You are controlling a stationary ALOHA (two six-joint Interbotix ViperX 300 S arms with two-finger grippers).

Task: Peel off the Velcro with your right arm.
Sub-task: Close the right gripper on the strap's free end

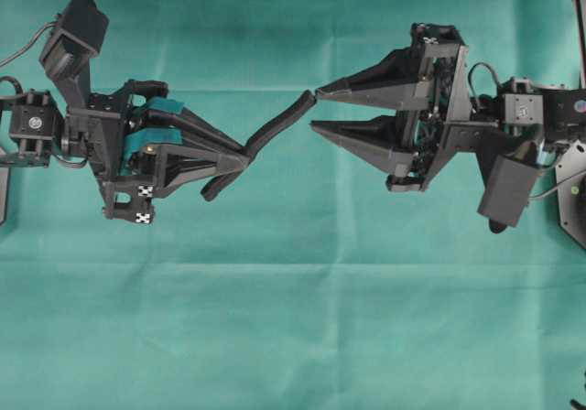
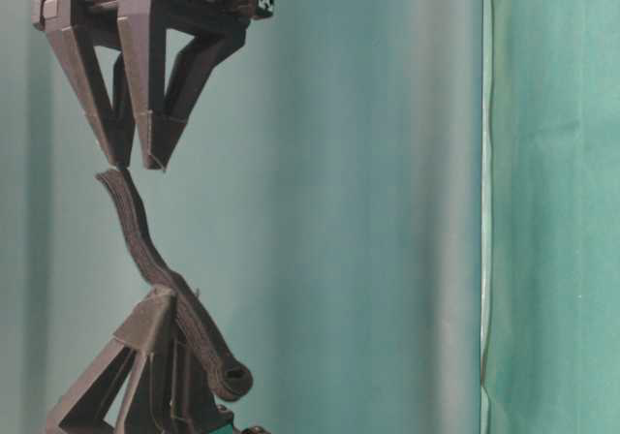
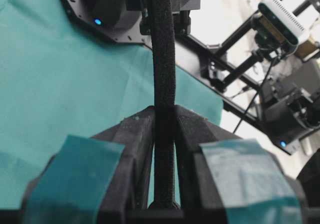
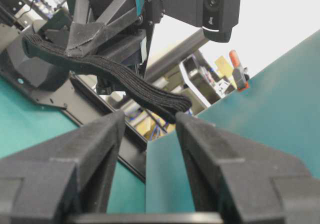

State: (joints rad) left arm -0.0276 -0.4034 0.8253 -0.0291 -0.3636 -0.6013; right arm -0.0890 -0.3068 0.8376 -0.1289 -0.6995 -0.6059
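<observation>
The Velcro (image 1: 275, 128) is a narrow black strap stretched in the air between both arms. My left gripper (image 1: 245, 154) is shut on it near one end, and the short rounded tail curls out behind the fingers. From the left wrist the Velcro (image 3: 164, 59) runs straight up out of the shut left gripper (image 3: 164, 111). My right gripper (image 1: 316, 109) stands open, its upper fingertip touching the strap's free end. In the right wrist view that end of the Velcro (image 4: 135, 86) lies just past the open right gripper (image 4: 147, 116), beside one fingertip, with nothing between the fingers.
A green cloth (image 1: 293, 318) covers the table beneath both arms. At table level the Velcro (image 2: 145, 250) hangs slanted between the right gripper (image 2: 138, 166) above and the left gripper (image 2: 179, 308) below, against a green backdrop (image 2: 387, 211).
</observation>
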